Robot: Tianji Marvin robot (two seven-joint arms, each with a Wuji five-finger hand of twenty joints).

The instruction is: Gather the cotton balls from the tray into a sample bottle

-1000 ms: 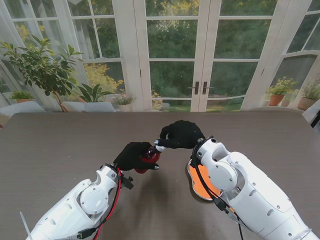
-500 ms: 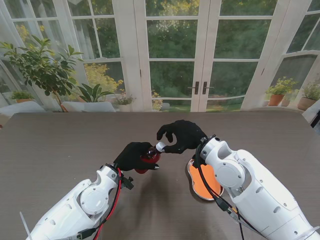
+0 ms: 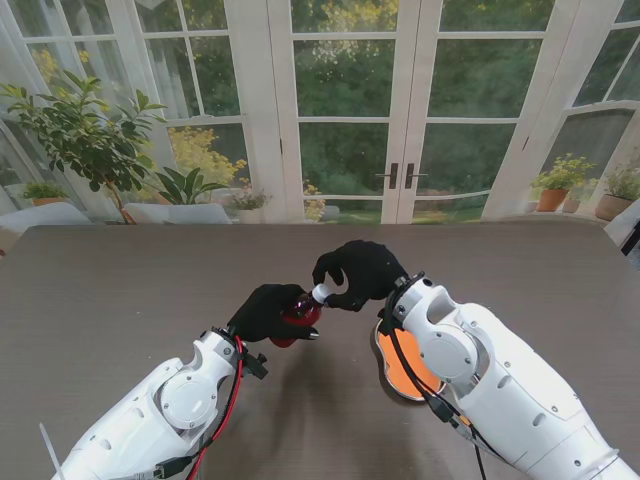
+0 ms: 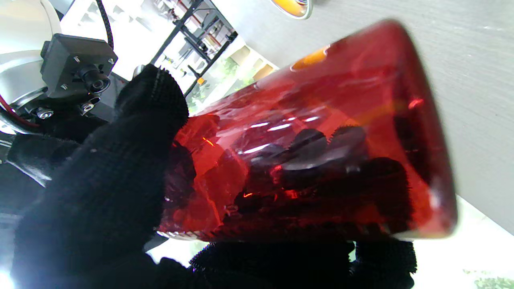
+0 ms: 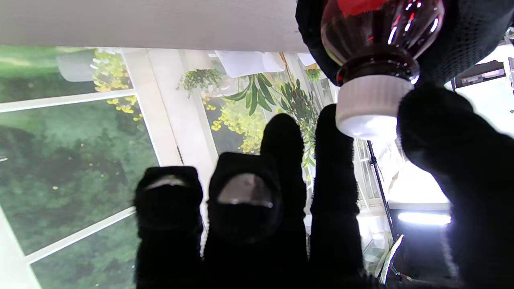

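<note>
The left robot hand (image 3: pixel 268 311) grasps the red sample bottle (image 3: pixel 298 312); at its 2 o'clock, the right robot hand (image 3: pixel 362 272) pinches the white cap (image 3: pixel 321 293).

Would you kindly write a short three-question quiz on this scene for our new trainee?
1. True or false: the white cap is on the red sample bottle.
2. Which hand grips the bottle's body: (a) left hand, (b) right hand?
3. Fill in: the orange tray lies under the robot's ____ arm.

Key: 1 true; 2 a; 3 right.
</note>
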